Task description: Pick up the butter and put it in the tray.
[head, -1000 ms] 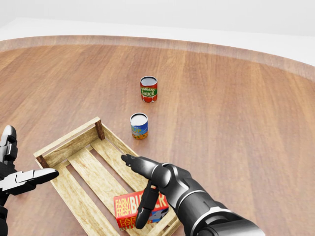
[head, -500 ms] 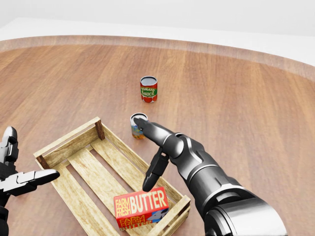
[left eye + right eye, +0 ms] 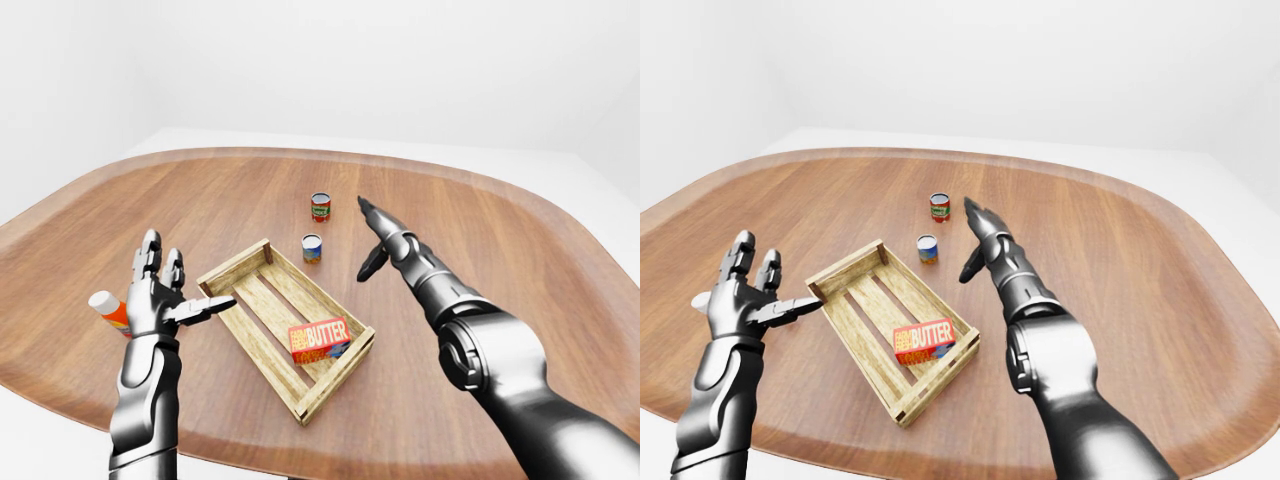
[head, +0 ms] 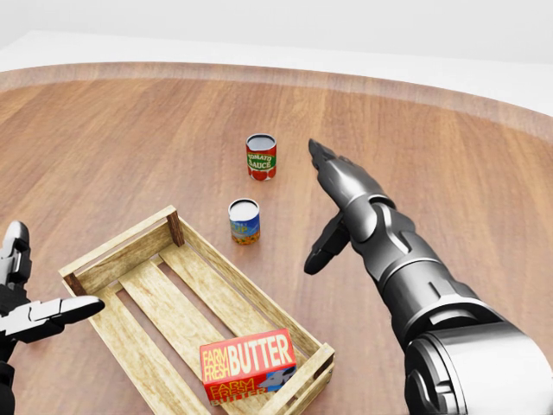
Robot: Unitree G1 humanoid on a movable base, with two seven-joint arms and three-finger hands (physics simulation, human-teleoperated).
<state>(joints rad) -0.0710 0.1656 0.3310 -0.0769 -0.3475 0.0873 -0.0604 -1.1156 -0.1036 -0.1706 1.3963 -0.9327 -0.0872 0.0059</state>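
- One second back the right hand [image 4: 333, 212] hung over the butter [image 4: 249, 364] at the low end of the tray [image 4: 121, 259]; now it is lifted clear, up and to the right in the head view, level with the two cans.
- Its fingers [image 4: 326, 245] are spread and released, holding nothing; one long finger points toward the top of the view, another hangs down.
- The butter has not shifted between frames: it lies inside the tray, at the corner nearest the bottom of the head view, flat on the slatted floor near the end wall.
- The butter is a red-orange box with white "FARM FRESH BUTTER" lettering on its upper face and a blue patch on the side below.
- The left hand [image 3: 160, 298] stays where it was, just beside the tray's left corner, fingers spread and empty.
- Behind that hand in the left-eye view a small white-and-orange object [image 3: 108, 306] rests on the table [image 3: 520, 240]; what it is cannot be told.
- The tomato sauce can [image 4: 261, 156] and the blue-labelled can [image 4: 244, 221] stand upright beyond the tray, unmoved, apart from each other.
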